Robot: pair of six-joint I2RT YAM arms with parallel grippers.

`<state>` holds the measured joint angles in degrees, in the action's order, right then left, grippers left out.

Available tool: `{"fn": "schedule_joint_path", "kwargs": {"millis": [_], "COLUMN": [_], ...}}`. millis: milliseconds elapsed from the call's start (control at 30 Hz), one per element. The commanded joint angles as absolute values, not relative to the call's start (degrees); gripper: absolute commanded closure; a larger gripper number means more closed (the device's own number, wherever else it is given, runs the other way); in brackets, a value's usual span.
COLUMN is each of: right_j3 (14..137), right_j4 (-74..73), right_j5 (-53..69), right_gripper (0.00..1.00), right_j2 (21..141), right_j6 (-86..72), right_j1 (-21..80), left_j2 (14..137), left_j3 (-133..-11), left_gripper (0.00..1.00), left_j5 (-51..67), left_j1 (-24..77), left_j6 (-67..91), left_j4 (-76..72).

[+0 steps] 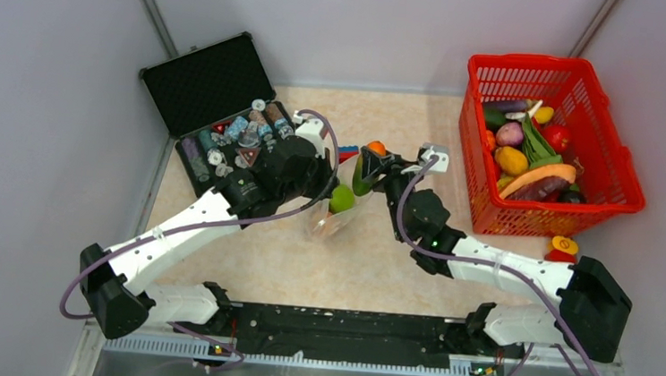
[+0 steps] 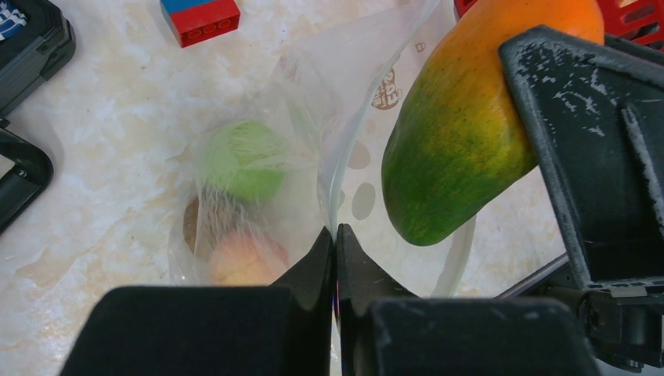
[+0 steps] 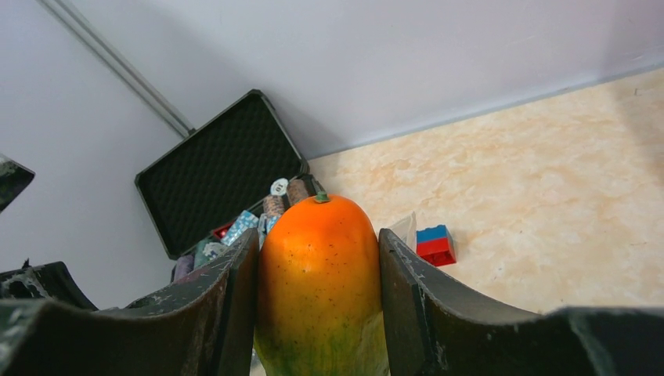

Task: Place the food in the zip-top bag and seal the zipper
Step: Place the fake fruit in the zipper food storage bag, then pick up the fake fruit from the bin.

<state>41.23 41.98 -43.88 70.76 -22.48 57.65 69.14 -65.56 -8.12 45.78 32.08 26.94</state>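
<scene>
1. Top view: the left hand [image 1: 319,199] pinches the zip-top bag [image 1: 330,224] at the counter's [image 1: 377,263] centre; the right hand [image 1: 369,166], at the bag's 1 o'clock, holds an orange-green papaya [image 1: 363,181].
2. Left wrist: fingers shut tight on the bag's rim; a green round fruit [image 2: 243,160] lies inside.
3. Right wrist: half-spread fingers clamp the papaya, stem up.

Zip-top bag [image 2: 329,86] mouth open at papaya [image 2: 458,133]; left end effector [image 2: 335,235] blocks near rim; green fruit [image 2: 243,160], maybe peach [image 2: 247,258], inside.
</scene>
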Motion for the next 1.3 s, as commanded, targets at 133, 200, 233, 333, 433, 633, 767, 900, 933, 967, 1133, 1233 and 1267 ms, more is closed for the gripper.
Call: {"fn": "schedule_joint_path", "kwargs": {"millis": [133,200,233,333,433,633,767,900,933,967,1133,1233,1267], "right_j3": [44.6,45.7,46.1,46.3,46.7,48.8,50.7,54.0,54.8,55.7,59.0,62.2,62.8], "right_j4": [41.6,39.4,38.8,38.3,37.2,33.4,28.6,20.6,18.6,16.3,6.7,-1.8,-3.6], "right_j5": [-38.5,-36.5,-35.3,-32.9,-31.7,-31.3,-32.9,-33.8,-33.6,-33.2,-28.4,-25.0,-24.9], "right_gripper": [0.53,0.46,0.45,0.39,0.34,0.32,0.32,0.32,0.32,0.32,0.3,0.3,0.3], "right_j2": [71.0,71.0,71.0,70.7,70.3,69.5,68.1,66.6,66.3,65.7,62.6,61.6,61.3], "right_j6": [-19.1,-18.4,-18.0,-17.6,-17.5,-16.7,-16.7,-19.0,-19.7,-20.2,-22.3,-23.9,-23.8], "right_j1": [58.4,58.4,58.4,58.4,58.4,58.4,58.3,56.9,56.3,55.5,49.6,45.6,44.9], "left_j2": [67.1,67.1,67.1,67.0,67.0,66.6,66.2,66.0,66.0,66.0,66.0,66.2,66.3], "left_j3": [-67.3,-67.1,-67.1,-67.1,-67.0,-66.7,-66.3,-66.0,-65.9,-65.7,-65.3,-65.1,-65.0], "left_gripper": [1.0,1.0,1.0,1.0,1.0,1.0,1.0,1.0,1.0,1.0,1.0,1.0,1.0], "left_j5": [-8.4,-8.4,-8.4,-8.3,-8.4,-8.3,-8.7,-8.6,-8.5,-8.3,-7.8,-7.4,-7.3], "left_j1": [45.0,44.9,45.0,44.8,44.7,44.7,44.6,44.6,44.6,44.6,44.6,44.6,44.6], "left_j6": [33.5,33.7,33.7,33.7,33.7,33.6,33.4,33.0,33.0,33.0,32.8,32.8,32.8], "left_j4": [23.5,23.4,23.4,23.4,23.5,23.6,23.8,23.7,23.8,23.8,23.7,23.8,23.6]}}
